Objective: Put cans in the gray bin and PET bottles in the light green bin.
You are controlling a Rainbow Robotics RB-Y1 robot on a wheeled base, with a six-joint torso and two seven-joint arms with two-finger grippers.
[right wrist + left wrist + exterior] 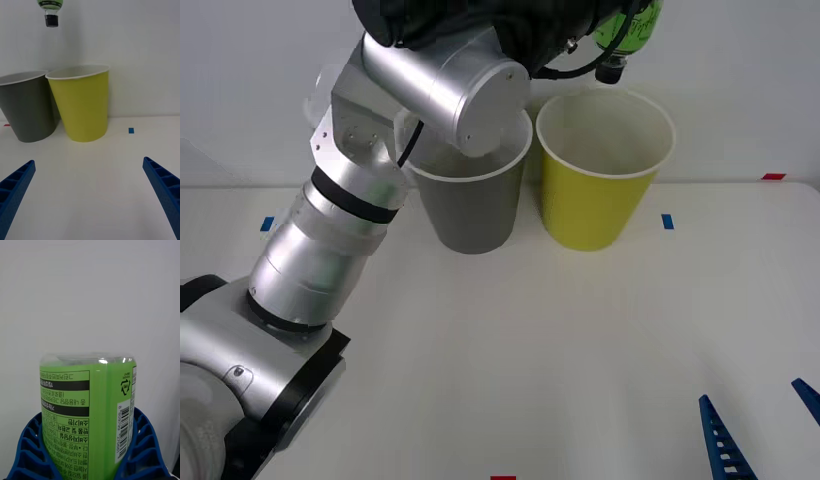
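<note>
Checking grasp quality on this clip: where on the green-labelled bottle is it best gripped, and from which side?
Grip the labelled body, as the left gripper does now: its blue fingers close on opposite sides of the PET bottle. The straight, wide wall suits them better than the narrow black cap, which hangs downward over the light green bin.

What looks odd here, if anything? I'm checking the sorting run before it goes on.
Nothing is spilled or damaged. The one unusual thing is the PET bottle: the left gripper holds it cap down above the light green bin. The gray bin stands upright beside it. The right gripper waits open, low over the table.
</note>
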